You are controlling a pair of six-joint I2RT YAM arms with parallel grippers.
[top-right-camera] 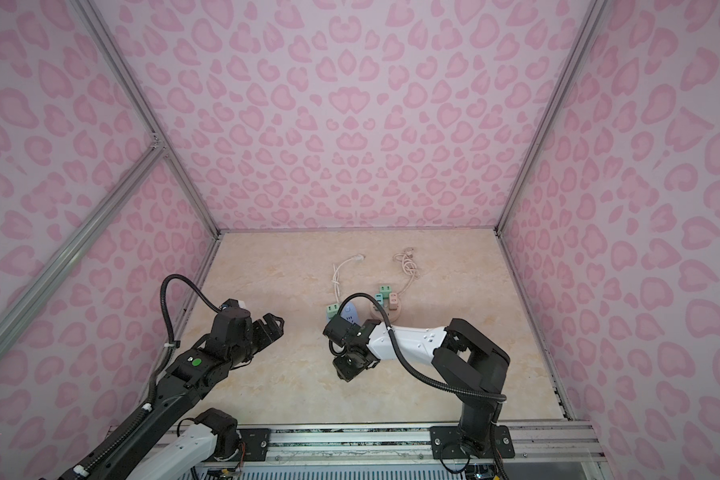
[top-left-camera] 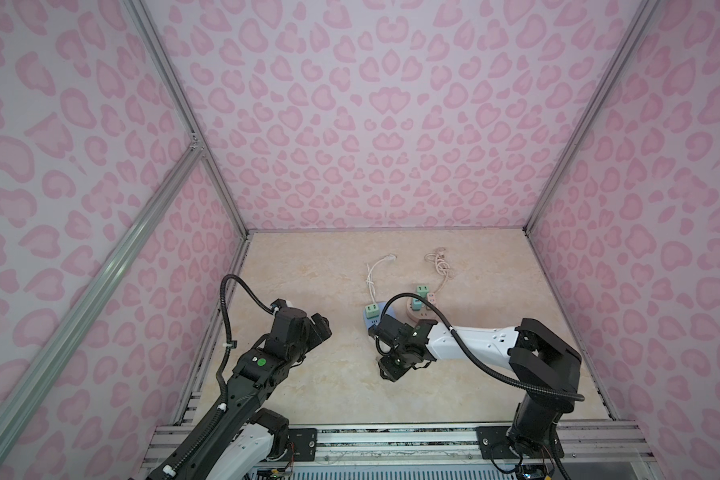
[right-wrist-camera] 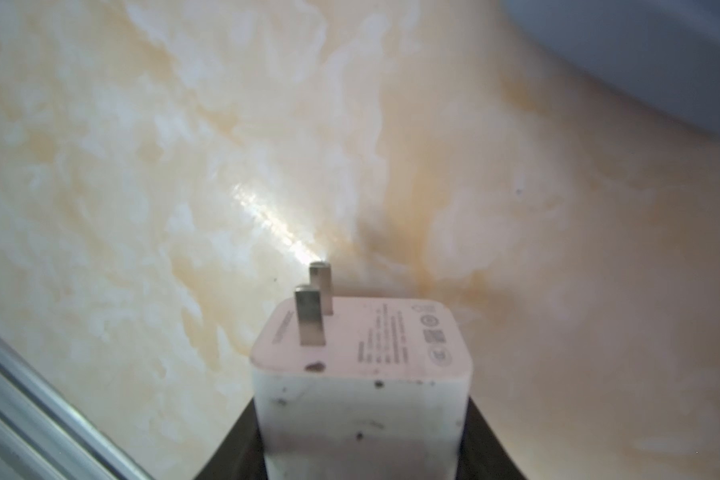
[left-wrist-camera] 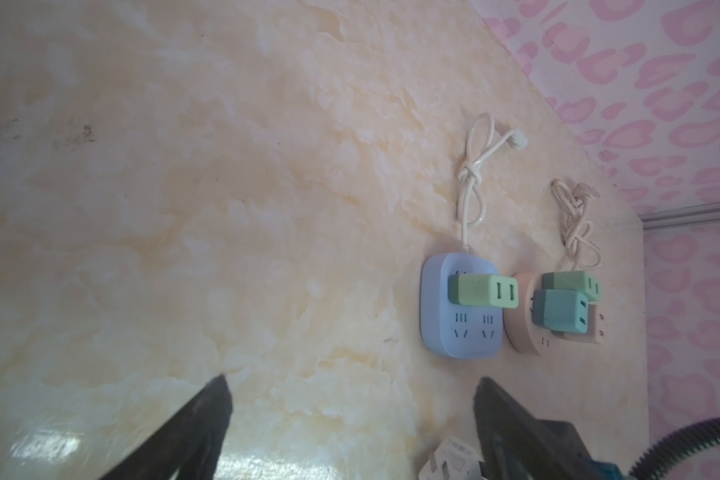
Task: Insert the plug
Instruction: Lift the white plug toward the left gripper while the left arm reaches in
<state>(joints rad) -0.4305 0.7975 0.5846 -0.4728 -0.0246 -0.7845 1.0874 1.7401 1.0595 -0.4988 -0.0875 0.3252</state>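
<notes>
On the marble table [top-left-camera: 308, 395] the blue strip [left-wrist-camera: 435, 332] lies flat, its lower sockets empty, likely the target. The left gripper [left-wrist-camera: 352, 380] hangs spread wide and empty, perhaps to steady it. The right gripper [right-wrist-camera: 360, 440] clamps the white plug [right-wrist-camera: 362, 361] by its sides near the strip, keeping the prongs [right-wrist-camera: 310, 318] free.

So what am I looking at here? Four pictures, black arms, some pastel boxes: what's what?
Two robot arms stand at a marble-patterned table. Two pictures look down from overhead; the other two come from a camera on each arm's wrist. On the table lie a blue power strip with one green adapter plugged in, and a pink power strip carrying several adapters, each strip with a knotted cord. The left claw is open and empty. The right claw grips a white plug, prongs pointing away from it, presumably bound for a free socket.
</notes>
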